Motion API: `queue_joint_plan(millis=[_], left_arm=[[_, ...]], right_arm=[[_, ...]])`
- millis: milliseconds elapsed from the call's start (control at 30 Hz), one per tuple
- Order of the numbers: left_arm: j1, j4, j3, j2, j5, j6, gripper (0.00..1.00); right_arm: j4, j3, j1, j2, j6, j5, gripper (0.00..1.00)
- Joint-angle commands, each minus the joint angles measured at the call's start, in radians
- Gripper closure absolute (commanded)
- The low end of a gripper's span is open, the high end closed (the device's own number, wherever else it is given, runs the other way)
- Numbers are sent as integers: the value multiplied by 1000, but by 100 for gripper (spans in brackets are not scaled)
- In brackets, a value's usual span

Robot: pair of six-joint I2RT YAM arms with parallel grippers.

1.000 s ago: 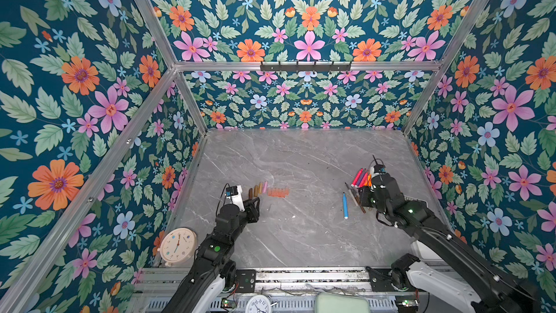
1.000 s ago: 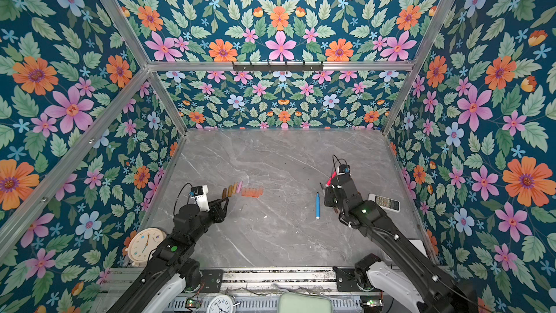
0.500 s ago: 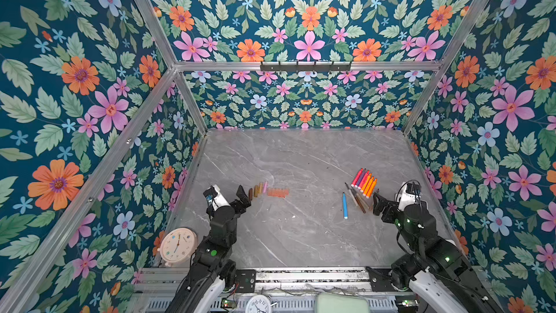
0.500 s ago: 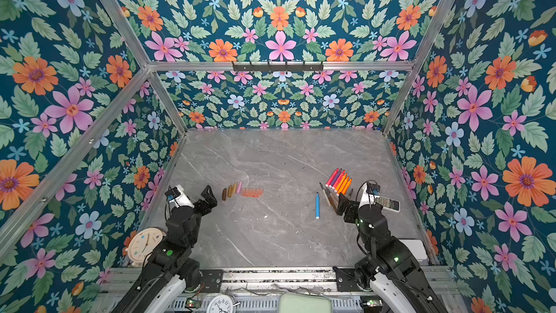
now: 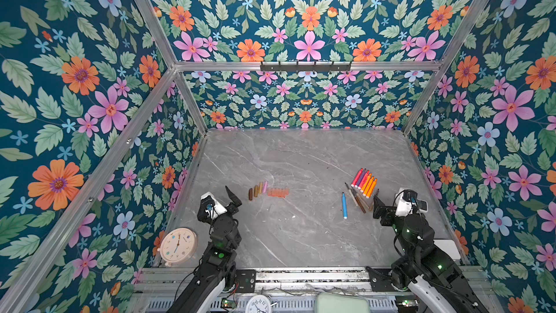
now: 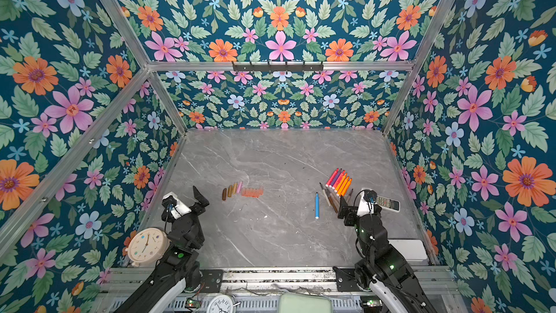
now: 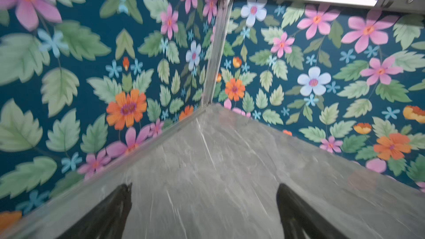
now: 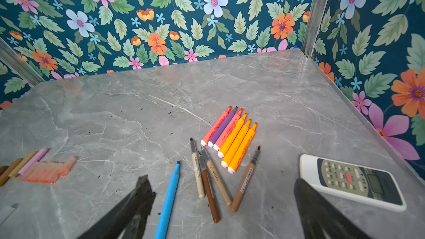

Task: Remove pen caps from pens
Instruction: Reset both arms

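The left gripper (image 7: 204,186) and the right gripper (image 8: 220,179) are spread wide, and nothing is held. The pens (image 8: 232,139) are laid bare-tipped by the right gripper. The pen caps (image 5: 272,192) are lined up near the left gripper.

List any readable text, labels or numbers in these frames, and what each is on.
Nothing reads cleanly.
Orange felt-tip pens: dark print along barrels, too small to read.
Brown and tan slim pens: printed labels, blurred.
White plastic remote control: button markings illegible.
Beige round clock: dial marks too small.
White round clock by the front rail: numerals too small.
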Motion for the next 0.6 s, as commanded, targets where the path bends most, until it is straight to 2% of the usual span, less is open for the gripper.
queue_joint_plan(millis=[0,100,200,267,333,567], left_arm=[[14,470,-107,191,-29,142,0],[17,617,-32,477,-26,238,0],[17,899,-21,737,-27,329,0],[19,916,21,853,-48,335,0],[23,931,47,930,-40,327,0],[71,933,110,1045,17,277,0]], right_arm=[[115,-18,1,13,-70,-5,3],[212,-51,0,37,-109,54,1],[354,-110,1,40,-224,80,1],[429,-147,-10,28,-275,93,1],[468,-172,-35,13,-278,81,1],[739,-305,-64,21,-346,141,1]])
